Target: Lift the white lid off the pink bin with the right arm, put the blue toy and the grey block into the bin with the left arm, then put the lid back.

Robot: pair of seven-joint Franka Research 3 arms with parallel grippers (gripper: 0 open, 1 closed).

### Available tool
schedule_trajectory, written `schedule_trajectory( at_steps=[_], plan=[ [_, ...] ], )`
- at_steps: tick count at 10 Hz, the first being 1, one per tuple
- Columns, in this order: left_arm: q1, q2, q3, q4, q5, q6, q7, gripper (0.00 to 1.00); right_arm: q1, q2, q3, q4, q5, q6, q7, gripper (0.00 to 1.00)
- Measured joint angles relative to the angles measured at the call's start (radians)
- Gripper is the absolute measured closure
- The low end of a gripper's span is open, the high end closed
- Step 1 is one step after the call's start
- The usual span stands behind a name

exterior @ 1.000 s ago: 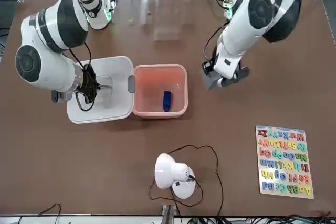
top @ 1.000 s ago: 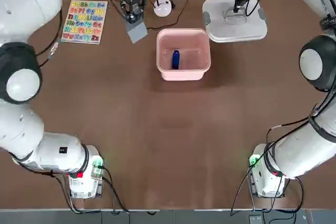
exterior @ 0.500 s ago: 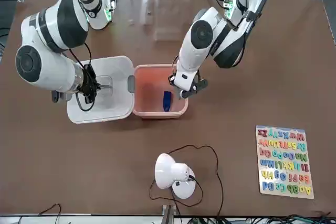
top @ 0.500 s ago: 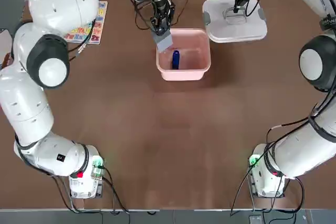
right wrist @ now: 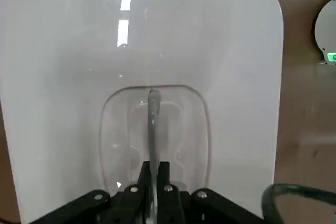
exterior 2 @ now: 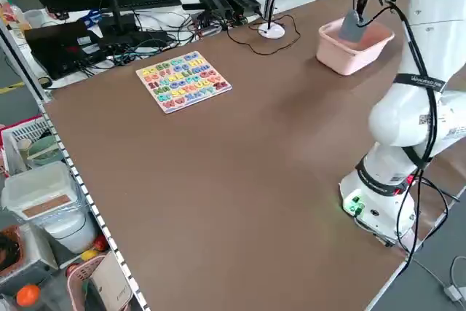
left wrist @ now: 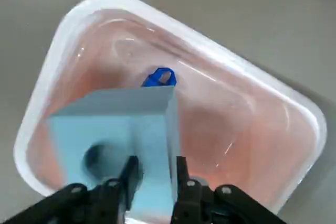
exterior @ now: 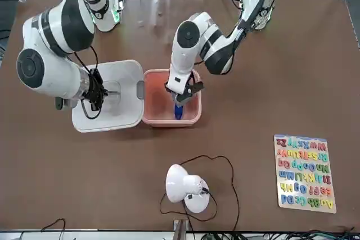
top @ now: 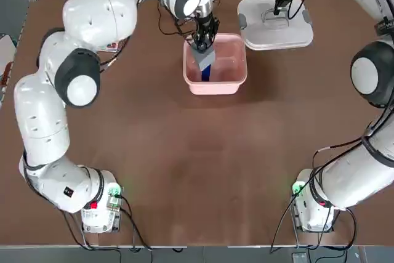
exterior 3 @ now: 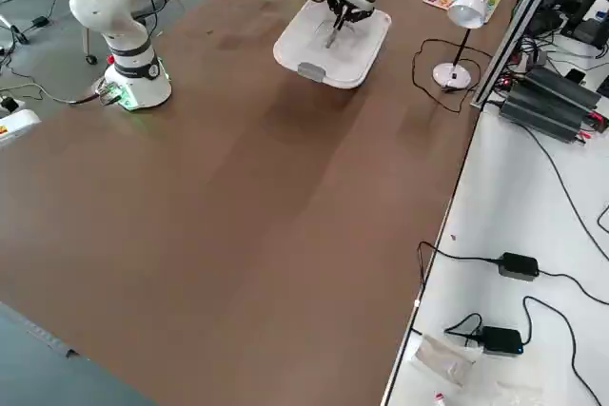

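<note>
Holding the grey block between my left gripper fingers, directly above the open pink bin. The fingers are pinched on one edge of the block, the round hole facing the wrist camera. Whether the grip has begun to slacken I cannot tell; the block is still between the fingers. The blue toy already lies on the bin floor, partly hidden under the block in the top view.

Step in hand, as I judge it: release the block into the bin. To do it well: keep the block centred inside the rim rather than over the near wall, lower a little so it drops short and does not bounce out, and set it beside the toy rather than on top. Open the fingers fully, then lift straight up so a fingertip does not catch the rim and drag the bin.

My right gripper is closed on the upright handle of the white lid, which is held up in the air just beside the bin, at its right in the top view. The lid goes back on only once the left arm is clear.

Surface: brown table, matte. Also on it: an alphabet puzzle board, a small white lamp with a cable. Beyond the table's edge, a desk with cables, power bricks, monitors.
</note>
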Motion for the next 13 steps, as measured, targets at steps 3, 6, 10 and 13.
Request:
schedule_trajectory(
  at_steps=[3,6,10,13],
  plan=[
    [0.030,-0.025,0.037,0.035,0.032,-0.037,0.000,0.32,0.000,0.000,0.001,0.000,0.000,0.000,0.000,0.93],
    [0.190,-0.147,0.084,0.049,0.068,-0.182,0.082,0.00,0.013,0.000,0.009,0.000,0.000,0.013,0.028,0.93],
    [0.495,-0.278,0.076,0.040,0.037,-0.371,0.470,0.00,0.132,0.005,0.016,-0.004,0.001,0.128,0.200,0.93],
    [0.642,-0.378,0.083,-0.008,-0.030,-0.425,0.784,0.00,0.212,0.059,0.019,-0.013,0.002,0.218,0.282,0.93]
  ],
)
